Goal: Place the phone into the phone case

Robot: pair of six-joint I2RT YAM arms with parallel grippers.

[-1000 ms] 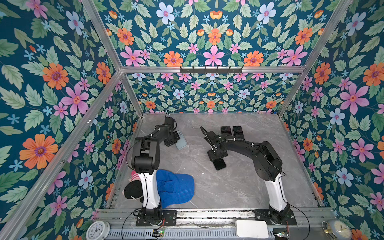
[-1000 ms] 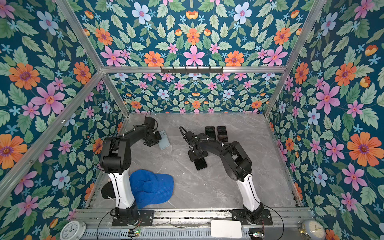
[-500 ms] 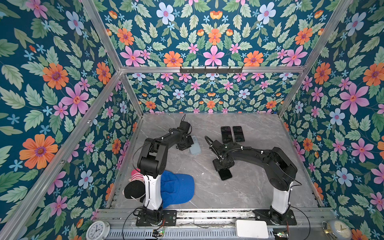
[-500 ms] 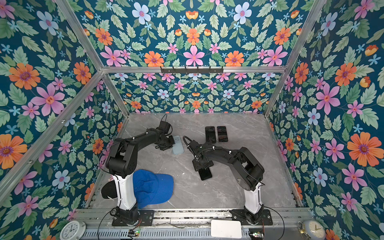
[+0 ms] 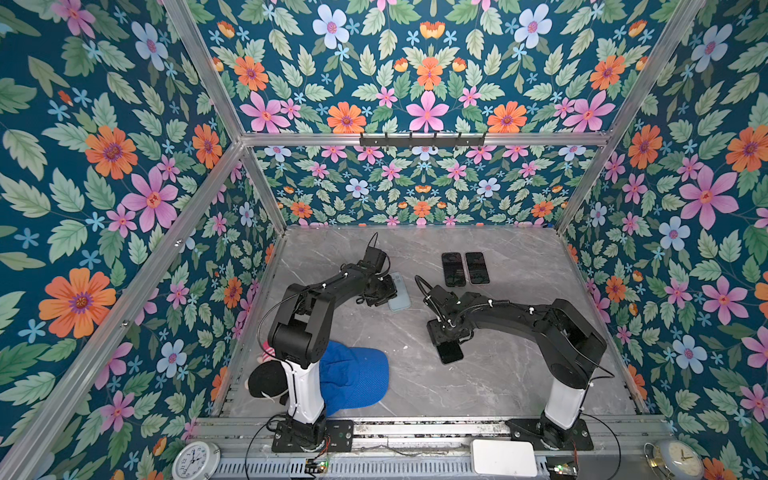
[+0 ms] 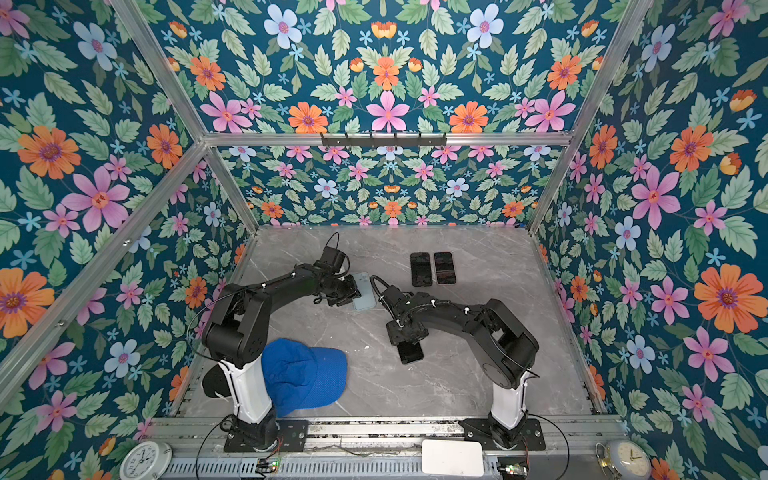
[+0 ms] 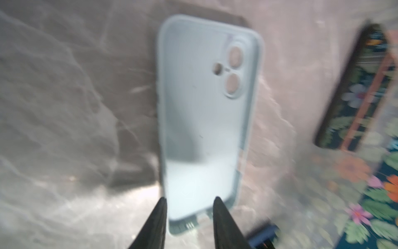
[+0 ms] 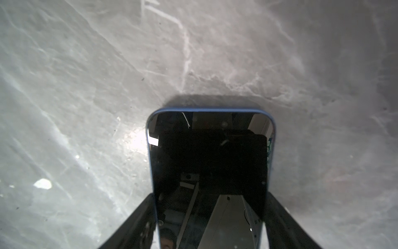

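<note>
The pale blue phone case [image 5: 399, 293] [image 6: 364, 293] lies hollow side up on the grey table, left of the middle. In the left wrist view the case [image 7: 206, 107] stretches away from my left gripper [image 7: 189, 200], whose fingers stand apart over its near end without pinching it. In both top views that left gripper [image 5: 384, 291] sits at the case's left edge. My right gripper [image 5: 446, 336] [image 8: 210, 197] is shut on the phone [image 5: 449, 352] [image 8: 211, 155], a dark-screened phone with a blue rim, clamped by its long sides low over the table toward the front.
Two dark phones [image 5: 453, 269] [image 5: 477, 268] lie side by side at the back; one phone [image 7: 357, 90] shows beside the case in the left wrist view. A blue cap [image 5: 357, 382] lies at the front left by the left arm's base. Flowered walls close the table in.
The left gripper slid the case to the right toward the middle, then opened its jaws. The right gripper carried the phone toward the front of the table.
</note>
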